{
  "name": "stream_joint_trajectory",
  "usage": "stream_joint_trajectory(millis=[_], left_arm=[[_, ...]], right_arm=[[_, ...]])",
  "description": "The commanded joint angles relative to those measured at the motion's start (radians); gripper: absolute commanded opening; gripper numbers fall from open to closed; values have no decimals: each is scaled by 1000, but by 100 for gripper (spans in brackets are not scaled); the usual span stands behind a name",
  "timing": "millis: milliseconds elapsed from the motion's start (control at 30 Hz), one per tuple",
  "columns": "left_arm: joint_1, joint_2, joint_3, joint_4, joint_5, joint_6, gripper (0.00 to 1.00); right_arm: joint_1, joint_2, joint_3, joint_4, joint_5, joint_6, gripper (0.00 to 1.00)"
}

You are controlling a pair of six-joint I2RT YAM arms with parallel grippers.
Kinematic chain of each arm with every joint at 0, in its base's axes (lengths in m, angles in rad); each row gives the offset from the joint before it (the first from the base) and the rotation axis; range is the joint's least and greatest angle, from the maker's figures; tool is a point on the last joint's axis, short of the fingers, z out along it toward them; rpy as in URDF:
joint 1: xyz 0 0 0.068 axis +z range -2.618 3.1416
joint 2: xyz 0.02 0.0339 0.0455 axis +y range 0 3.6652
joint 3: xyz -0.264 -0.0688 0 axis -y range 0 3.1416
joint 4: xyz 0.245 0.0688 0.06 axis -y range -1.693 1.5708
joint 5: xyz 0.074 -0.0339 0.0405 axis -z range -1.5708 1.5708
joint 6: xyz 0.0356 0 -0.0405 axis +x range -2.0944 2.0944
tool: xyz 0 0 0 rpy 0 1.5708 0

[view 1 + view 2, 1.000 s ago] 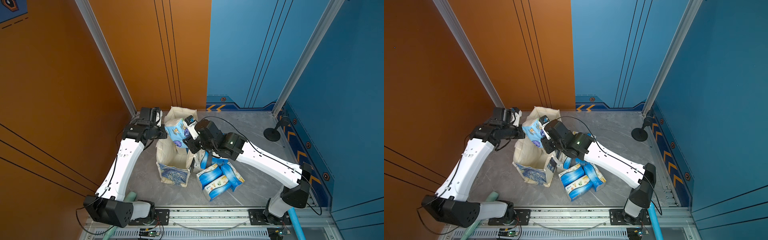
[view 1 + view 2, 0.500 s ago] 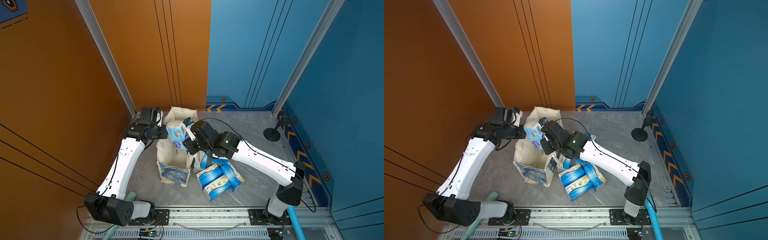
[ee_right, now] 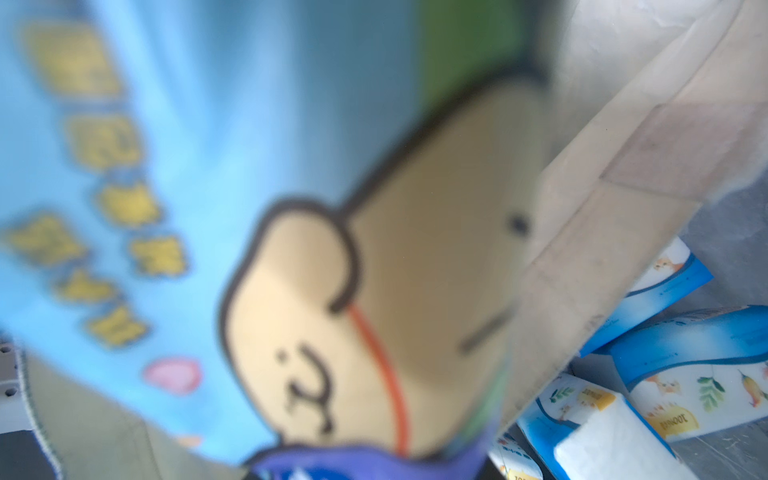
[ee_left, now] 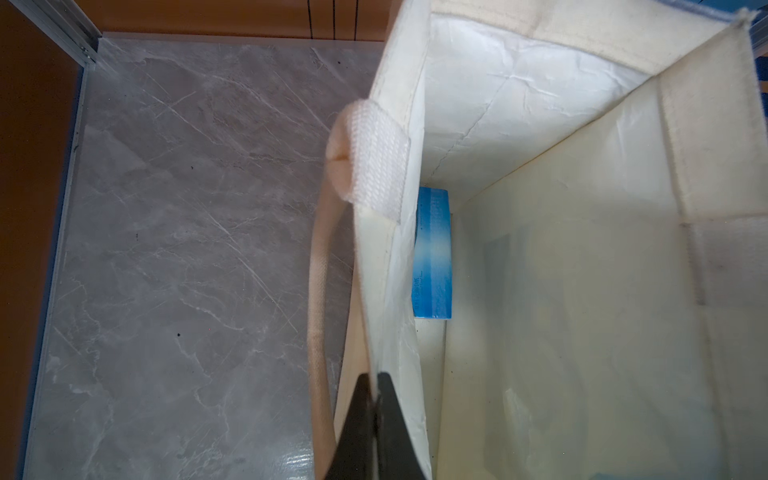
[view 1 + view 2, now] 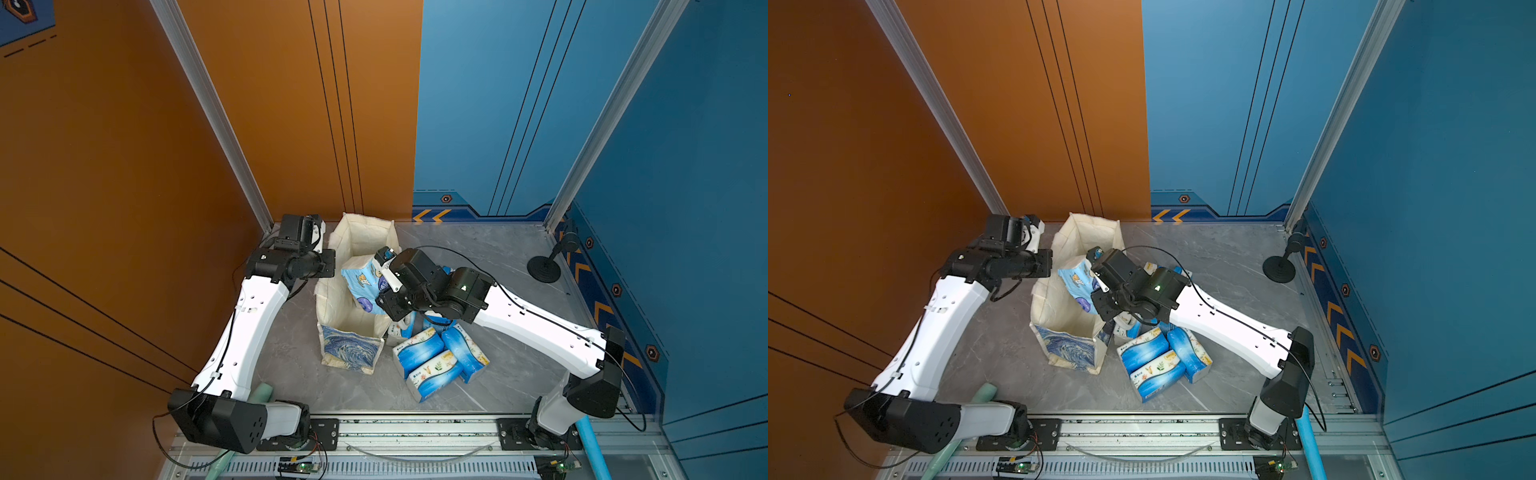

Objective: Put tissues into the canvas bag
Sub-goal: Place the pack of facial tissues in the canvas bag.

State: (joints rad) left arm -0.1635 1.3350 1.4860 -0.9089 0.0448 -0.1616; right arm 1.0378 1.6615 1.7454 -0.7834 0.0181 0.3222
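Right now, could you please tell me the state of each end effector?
Left end effector: closed, pinching the canvas bag wall.
Right end effector: closed on a pale blue tissue pack over the bag's mouth.

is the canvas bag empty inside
No, in the left wrist view a blue tissue pack lies at the bottom of the canvas bag, close against its wall.

The right gripper (image 5: pixel 381 286) has brought its pale blue pack of tissues (image 5: pixel 361 280) lower and slightly toward the robot's base. The pack now sits deeper in the mouth of the canvas bag (image 5: pixel 350 350), seemingly partly below the rim, though that edge is hidden from above.
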Motion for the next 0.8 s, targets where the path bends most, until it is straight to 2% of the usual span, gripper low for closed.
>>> stream_joint_trajectory(millis=[0, 200, 400, 467, 533, 767], left_arm=[[11, -17, 10, 27, 10, 8, 0], [9, -15, 11, 34, 17, 5, 0], [9, -17, 23, 34, 13, 8, 0], [9, -15, 29, 34, 12, 9, 0], [9, -10, 36, 34, 12, 10, 0], [7, 4, 45, 34, 14, 8, 0]], right_arm=[[16, 45, 77, -39, -20, -10, 39], [28, 131, 145, -46, -26, -17, 41], [22, 196, 185, -106, 28, -19, 44], [19, 206, 185, -116, 18, -21, 48], [20, 213, 189, -124, 13, -24, 57], [19, 200, 208, -124, -21, -47, 65]])
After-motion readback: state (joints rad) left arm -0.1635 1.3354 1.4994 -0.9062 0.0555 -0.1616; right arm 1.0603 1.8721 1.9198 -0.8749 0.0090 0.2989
